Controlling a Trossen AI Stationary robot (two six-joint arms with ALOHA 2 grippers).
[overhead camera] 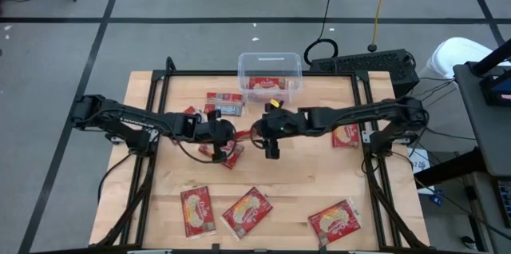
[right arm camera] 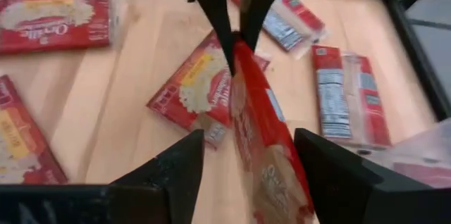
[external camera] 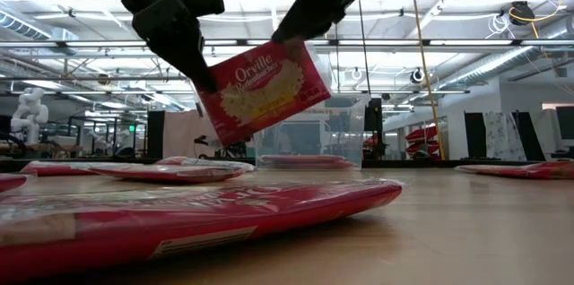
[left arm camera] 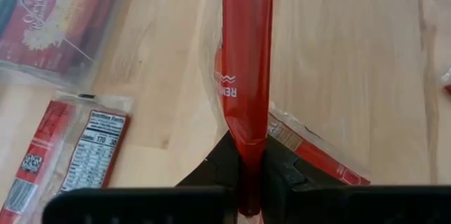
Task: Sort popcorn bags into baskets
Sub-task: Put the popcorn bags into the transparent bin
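Observation:
A red-and-yellow popcorn bag [external camera: 265,88] hangs on edge over the middle of the table, with my left gripper [overhead camera: 231,132] shut on it. My right gripper [right arm camera: 248,139] is open. Its two fingers stand on either side of the bag's other end [right arm camera: 271,160], with a gap showing on only one side. The clear basket [overhead camera: 270,64] stands at the far edge with one bag [overhead camera: 267,84] lying flat inside. Another bag [right arm camera: 194,86] lies flat on the table below the held one. My left gripper pinches the bag's left end [left arm camera: 246,157] between its two fingers, at the upper corner in the low view. The fingers slant down from the table's left side. The bag is lifted clear and stands on edge, its right end tilted upward.
Two bags lie reverse side up [overhead camera: 223,104] left of the basket. One bag [overhead camera: 347,136] lies at the right. Three bags [overhead camera: 198,210], [overhead camera: 247,210], [overhead camera: 335,220] lie near the front edge. A black frame [overhead camera: 359,102] borders the table.

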